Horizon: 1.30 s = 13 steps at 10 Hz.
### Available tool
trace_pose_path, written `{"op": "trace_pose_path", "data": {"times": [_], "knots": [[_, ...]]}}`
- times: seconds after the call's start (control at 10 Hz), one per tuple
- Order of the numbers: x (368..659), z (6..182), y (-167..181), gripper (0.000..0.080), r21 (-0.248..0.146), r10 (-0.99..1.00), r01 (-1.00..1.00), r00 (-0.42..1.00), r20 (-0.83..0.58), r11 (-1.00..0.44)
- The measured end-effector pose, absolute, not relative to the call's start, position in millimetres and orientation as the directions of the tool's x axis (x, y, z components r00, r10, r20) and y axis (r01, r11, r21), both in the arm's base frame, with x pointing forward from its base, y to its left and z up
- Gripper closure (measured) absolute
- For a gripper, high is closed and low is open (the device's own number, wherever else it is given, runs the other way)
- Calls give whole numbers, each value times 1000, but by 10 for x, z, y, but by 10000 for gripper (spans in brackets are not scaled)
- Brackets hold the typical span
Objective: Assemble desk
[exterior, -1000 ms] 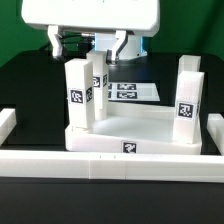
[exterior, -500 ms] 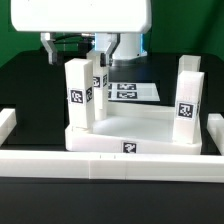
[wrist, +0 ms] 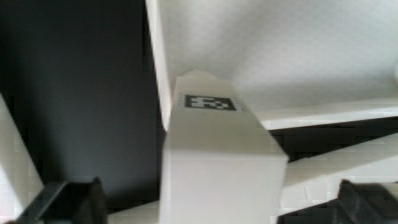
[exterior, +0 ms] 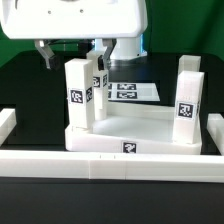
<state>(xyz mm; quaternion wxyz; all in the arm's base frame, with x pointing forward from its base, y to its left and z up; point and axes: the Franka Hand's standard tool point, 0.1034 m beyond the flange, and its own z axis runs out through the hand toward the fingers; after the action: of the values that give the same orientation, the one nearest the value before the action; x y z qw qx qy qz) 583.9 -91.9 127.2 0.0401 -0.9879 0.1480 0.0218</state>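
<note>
The white desk top (exterior: 135, 128) lies tray-side up behind the front rail. Four white legs stand in it: the near left leg (exterior: 79, 96), a second left leg (exterior: 98, 76) just behind it, the near right leg (exterior: 189, 96), and one mostly hidden behind that. My gripper (exterior: 72, 52) hangs over the left legs, open. In the wrist view a tagged leg (wrist: 222, 150) rises between the dark fingertips (wrist: 71, 203), with a gap on each side, so the gripper (wrist: 217, 206) holds nothing. The desk top's pale surface (wrist: 302, 45) shows beyond the leg.
A long white border rail (exterior: 110, 166) runs across the front, with side rails running back at the exterior view's left (exterior: 6, 122) and right (exterior: 214, 128). The marker board (exterior: 128, 91) lies flat on the black table behind the desk top.
My gripper has moved slightly toward the exterior view's left, staying above the left legs. The desk top and legs have not moved.
</note>
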Motion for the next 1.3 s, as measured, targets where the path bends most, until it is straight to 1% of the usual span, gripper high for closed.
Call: {"op": "trace_pose_path", "data": {"times": [0.2, 0.3, 0.5, 0.6, 0.7, 1.1, 1.3], "knots": [[5867, 1222, -935, 151, -64, -289, -292, 956, -50, -954], [5880, 1212, -922, 175, -60, -285, -287, 958, -39, -956], [5893, 1209, -908, 456, -58, -282, -283, 959, -30, -957], [5894, 1210, -915, 456, -58, -283, -284, 959, -29, -957], [5894, 1210, -915, 512, -58, -283, -284, 959, -29, -957], [5894, 1209, -917, 512, -58, -319, -320, 947, -32, -946], [5892, 1204, -930, 512, -58, -469, -471, 882, -37, -880]]}}
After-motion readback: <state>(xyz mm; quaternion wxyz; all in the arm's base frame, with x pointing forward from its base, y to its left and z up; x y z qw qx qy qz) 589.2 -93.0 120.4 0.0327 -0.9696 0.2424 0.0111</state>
